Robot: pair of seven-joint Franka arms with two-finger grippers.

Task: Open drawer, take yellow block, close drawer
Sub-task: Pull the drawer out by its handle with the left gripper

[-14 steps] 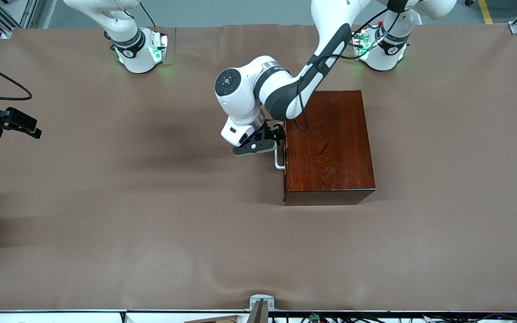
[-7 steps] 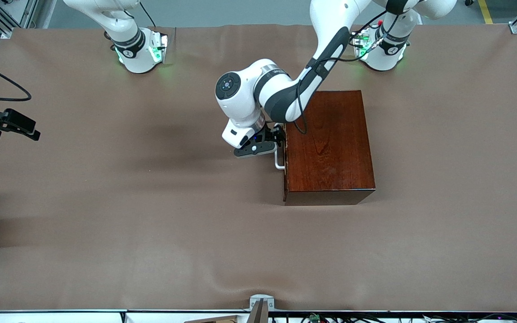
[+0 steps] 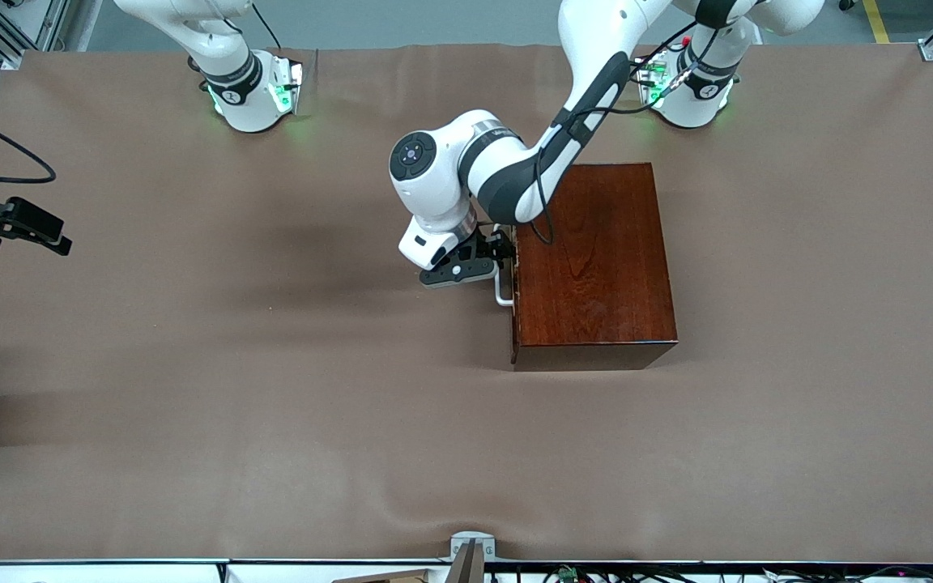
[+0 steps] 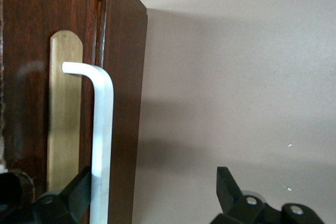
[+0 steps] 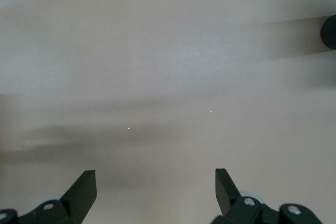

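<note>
The mahogany box (image 3: 596, 259) stands mid-table with its drawer (image 4: 31, 77) pushed in flush. The drawer's white bar handle (image 3: 502, 293) faces the right arm's end of the table. My left gripper (image 3: 500, 253) is at that handle and open. In the left wrist view the handle (image 4: 102, 129) lies between the fingers of my left gripper (image 4: 155, 179), right against one fingertip (image 4: 79, 182), with the other fingertip (image 4: 224, 182) well clear of it. My right gripper (image 3: 57, 235) waits open over the table's edge at the right arm's end, with only cloth under it (image 5: 156, 179). The yellow block is hidden.
A brown cloth (image 3: 272, 389) covers the whole table. A brass plate (image 4: 64, 114) backs the handle on the drawer front. A metal bracket (image 3: 470, 551) sits at the table edge nearest the camera.
The left arm's wrist has shifted very slightly at the handle. The drawer has not moved, and the right gripper has barely drifted.
</note>
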